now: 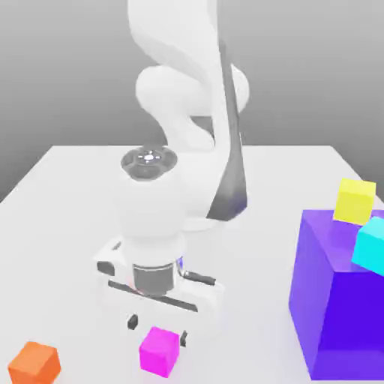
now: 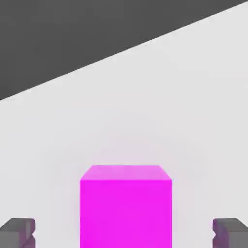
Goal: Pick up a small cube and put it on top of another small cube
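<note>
So in the exterior view the arm point(image 1: 187, 82) comes down over the white table point(image 1: 255, 292), and the claw point(image 1: 158, 330) is wide open, nothing gripped. The magenta cube point(image 1: 160, 351) sits on the table right down by the fingertips, toward the near edge of the picture, turned a bit so you see its top and two sides. One dark fingertip is off toward the exterior view's left of it, the other is close by its upper corner on the exterior view's right; can't tell from here if that one touches. Over on the exterior view's left there's an orange cube point(image 1: 34, 366), partly cut off by the bottom of the picture, with a decent strip of bare table between it and the magenta one. On the exterior view's right is the big purple block point(image 1: 341, 300), way bigger than any cube, cut off by the picture's side, and there's a nice wide stretch of open table between it and the claw. A yellow cube point(image 1: 355, 201) shows at the block's top, near the far edge, and a cyan cube point(image 1: 370, 246) is nearer, also cut off at the side. The table's far edge runs straight across behind the arm. Now the hand view: the magenta cube lies between the two spread fingers, with pale open room on both sides, touching neither. The table's edge cuts across at a slant, dark beyond it, well apart from the cube.
</note>
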{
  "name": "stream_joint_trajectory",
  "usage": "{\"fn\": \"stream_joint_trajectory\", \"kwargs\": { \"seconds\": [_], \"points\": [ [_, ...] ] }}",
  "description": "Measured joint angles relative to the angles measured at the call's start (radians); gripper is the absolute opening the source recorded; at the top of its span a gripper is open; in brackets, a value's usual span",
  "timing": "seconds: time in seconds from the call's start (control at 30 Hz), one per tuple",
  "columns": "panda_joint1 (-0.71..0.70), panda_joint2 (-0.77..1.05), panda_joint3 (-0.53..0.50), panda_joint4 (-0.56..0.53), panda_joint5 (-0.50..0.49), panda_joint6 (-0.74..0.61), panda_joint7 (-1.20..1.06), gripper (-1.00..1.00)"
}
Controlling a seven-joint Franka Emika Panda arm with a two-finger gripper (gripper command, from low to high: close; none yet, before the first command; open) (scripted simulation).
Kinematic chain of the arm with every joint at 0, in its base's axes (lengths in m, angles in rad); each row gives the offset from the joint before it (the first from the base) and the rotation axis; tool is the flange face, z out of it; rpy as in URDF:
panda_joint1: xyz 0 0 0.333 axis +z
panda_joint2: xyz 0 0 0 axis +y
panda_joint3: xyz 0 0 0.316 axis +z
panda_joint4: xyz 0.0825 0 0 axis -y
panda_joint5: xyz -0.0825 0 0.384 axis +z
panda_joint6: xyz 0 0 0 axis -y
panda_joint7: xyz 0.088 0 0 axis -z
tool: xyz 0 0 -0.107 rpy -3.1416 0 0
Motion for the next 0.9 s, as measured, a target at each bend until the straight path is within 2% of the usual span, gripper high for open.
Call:
{"fn": "stream_joint_trajectory", "kwargs": {
  "seconds": [0.03,0.27,0.47,0.63,0.9],
  "points": [
    [0.001,0.018,-0.001,0.003,-0.001,0.015,0.001,-1.00],
    [0.000,0.014,0.000,0.003,-0.003,0.012,0.003,-1.00],
    [-0.003,-0.171,0.020,-0.019,-0.001,-0.152,-0.016,-1.00],
    [0.059,-0.259,0.117,0.105,-0.015,-0.365,-0.166,-1.00],
    [0.242,-0.392,0.238,0.322,0.022,-0.713,-0.464,-1.00]
  ]
}}
